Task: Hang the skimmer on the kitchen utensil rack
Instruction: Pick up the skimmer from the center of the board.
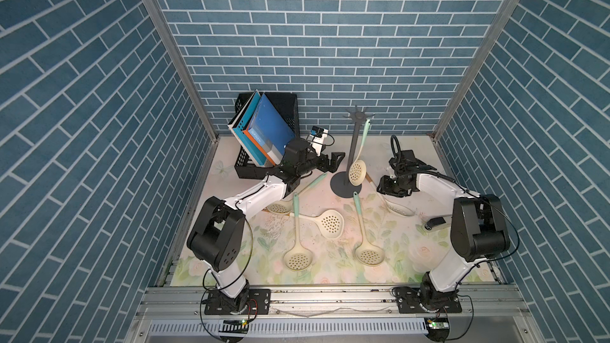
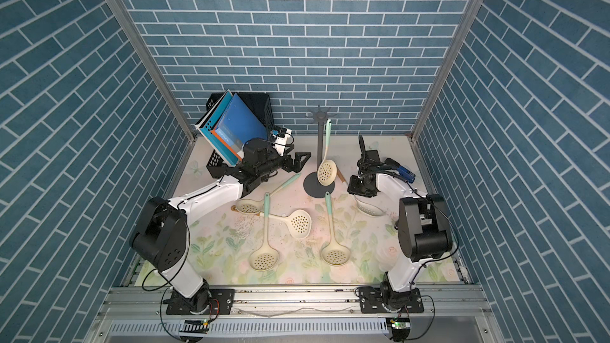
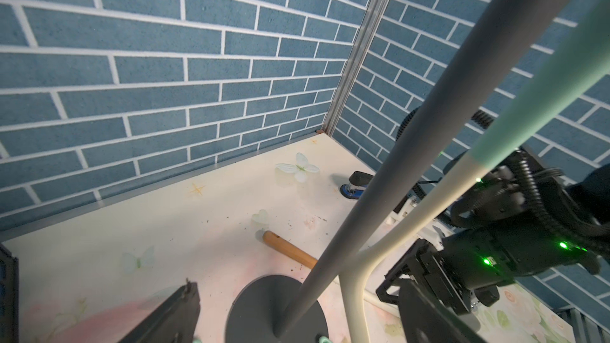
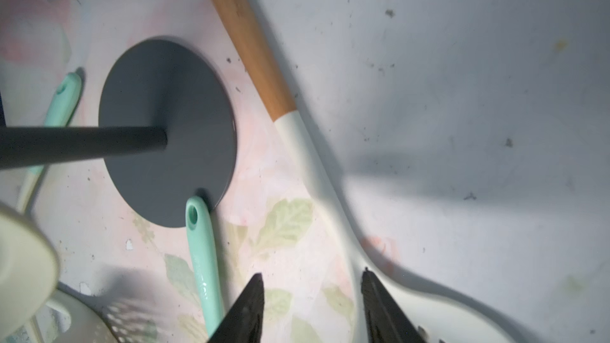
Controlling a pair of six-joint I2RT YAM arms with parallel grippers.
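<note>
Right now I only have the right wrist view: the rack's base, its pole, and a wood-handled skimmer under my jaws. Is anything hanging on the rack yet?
Observer: Yes. One mint-handled skimmer hangs from a hook of the kitchen utensil rack, with its bowl low beside the pole.
Operator: Where is the other arm?
Observer: The left gripper is open and close beside the pole, on the file box side. It is not gripping anything.
Operator: How many skimmers are not hung?
Observer: Five, in both top views: your wood-handled skimmer, another wood-handled one and three mint-handled ones. The last of those lies partly under the left arm.
</note>
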